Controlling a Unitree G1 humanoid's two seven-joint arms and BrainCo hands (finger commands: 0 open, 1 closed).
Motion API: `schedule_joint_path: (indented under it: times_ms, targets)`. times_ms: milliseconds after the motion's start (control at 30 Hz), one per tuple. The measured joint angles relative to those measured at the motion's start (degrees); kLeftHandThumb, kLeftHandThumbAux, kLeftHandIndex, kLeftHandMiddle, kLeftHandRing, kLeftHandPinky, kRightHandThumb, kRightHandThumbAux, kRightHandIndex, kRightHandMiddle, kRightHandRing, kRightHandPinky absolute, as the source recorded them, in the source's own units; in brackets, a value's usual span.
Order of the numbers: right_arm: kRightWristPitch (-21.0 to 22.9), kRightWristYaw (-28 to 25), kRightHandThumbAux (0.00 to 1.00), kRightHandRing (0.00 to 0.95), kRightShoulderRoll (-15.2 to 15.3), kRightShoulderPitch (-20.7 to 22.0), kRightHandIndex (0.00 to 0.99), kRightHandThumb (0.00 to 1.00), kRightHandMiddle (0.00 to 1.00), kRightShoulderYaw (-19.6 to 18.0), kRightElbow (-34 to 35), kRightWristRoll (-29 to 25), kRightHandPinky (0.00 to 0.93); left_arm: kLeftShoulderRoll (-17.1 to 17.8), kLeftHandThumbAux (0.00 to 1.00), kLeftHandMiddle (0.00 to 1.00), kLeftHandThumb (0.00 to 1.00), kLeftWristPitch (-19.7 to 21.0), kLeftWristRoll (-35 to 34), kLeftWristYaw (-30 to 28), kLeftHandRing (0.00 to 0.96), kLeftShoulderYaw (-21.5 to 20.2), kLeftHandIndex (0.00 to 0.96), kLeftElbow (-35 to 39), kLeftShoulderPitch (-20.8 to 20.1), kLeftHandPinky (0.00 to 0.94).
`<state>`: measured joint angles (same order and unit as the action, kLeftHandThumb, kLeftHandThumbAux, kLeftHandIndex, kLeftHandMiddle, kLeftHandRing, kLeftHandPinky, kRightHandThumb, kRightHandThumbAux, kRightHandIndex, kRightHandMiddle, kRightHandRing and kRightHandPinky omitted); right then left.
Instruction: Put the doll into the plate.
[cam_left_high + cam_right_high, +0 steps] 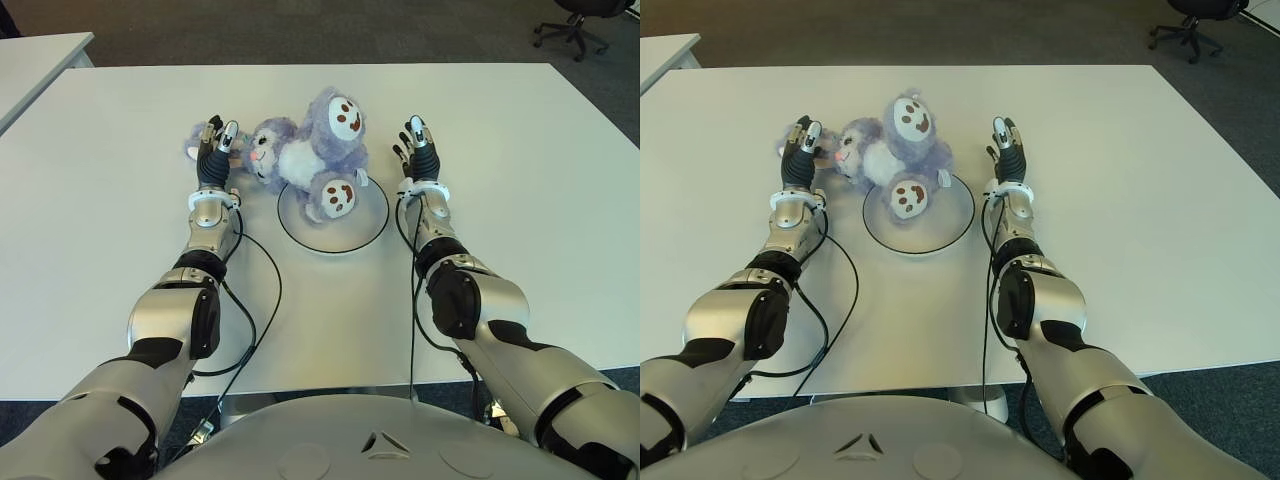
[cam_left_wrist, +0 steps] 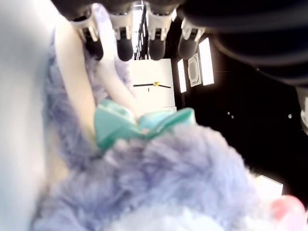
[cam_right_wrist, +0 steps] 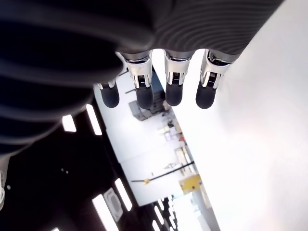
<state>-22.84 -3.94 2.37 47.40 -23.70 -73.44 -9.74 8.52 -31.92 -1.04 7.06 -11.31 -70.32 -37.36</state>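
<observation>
The robot's left hand [image 1: 214,150] was nearest the purple plush rabbit doll [image 1: 300,150], its straightened fingers [image 2: 125,48] close against the doll's head end and closing on nothing, while the right hand [image 1: 420,148] showed beside the white plate [image 1: 372,222], to its right, fingers likewise extended and empty. The doll lay with its long axis slanting across the plate's far rim: head and bow off the plate toward the left hand, one foot over the plate. Judging by this, the left hand looked better placed to push or lift the doll's head end toward the plate.
</observation>
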Motion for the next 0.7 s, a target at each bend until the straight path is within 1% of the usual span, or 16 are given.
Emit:
schedule_joint_path:
  times_ms: [300, 700]
  targets:
    - [0.05, -0.02, 0.492, 0.032, 0.24, -0.03, 0.004, 0.000, 0.041, -0.57, 0.00, -0.01, 0.032, 0.04, 0.347, 0.039, 0.000, 0.70, 0.02, 0.00, 0.017, 0.13, 0.000, -0.06, 0.00, 0.000]
    - [0.06, -0.02, 0.497, 0.038, 0.49, -0.05, 0.016, 0.000, 0.046, -1.39, 0.00, 0.03, 0.040, 0.05, 0.362, 0.040, 0.000, 0.72, -0.02, 0.00, 0.021, 0.08, 0.000, -0.10, 0.00, 0.000]
